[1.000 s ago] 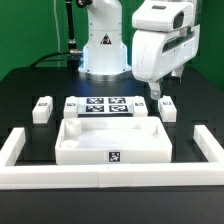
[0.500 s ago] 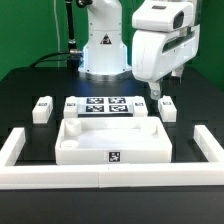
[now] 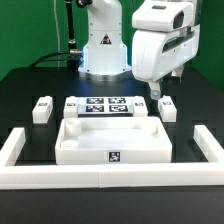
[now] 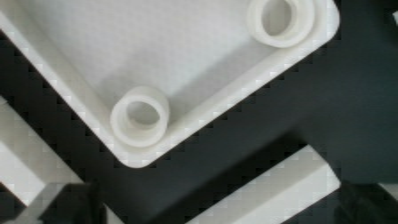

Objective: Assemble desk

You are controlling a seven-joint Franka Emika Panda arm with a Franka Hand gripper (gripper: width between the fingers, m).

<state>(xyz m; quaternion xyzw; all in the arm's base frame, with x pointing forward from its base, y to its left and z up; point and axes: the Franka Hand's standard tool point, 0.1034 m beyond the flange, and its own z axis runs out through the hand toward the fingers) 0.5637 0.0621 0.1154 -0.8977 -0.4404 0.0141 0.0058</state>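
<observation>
Tabletop (image 3: 85, 150) lies rim-up so its sockets (image 4: 139, 112) face upward for legs (image 3: 167, 108); I read the hand (image 3: 160, 93) open, empty.

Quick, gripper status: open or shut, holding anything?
Gripper: open, holding nothing.

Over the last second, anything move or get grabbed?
Nothing visibly changed. The gripper stays open and empty, near the leg on the exterior view's right. The tabletop and the marker board lie as before.
</observation>
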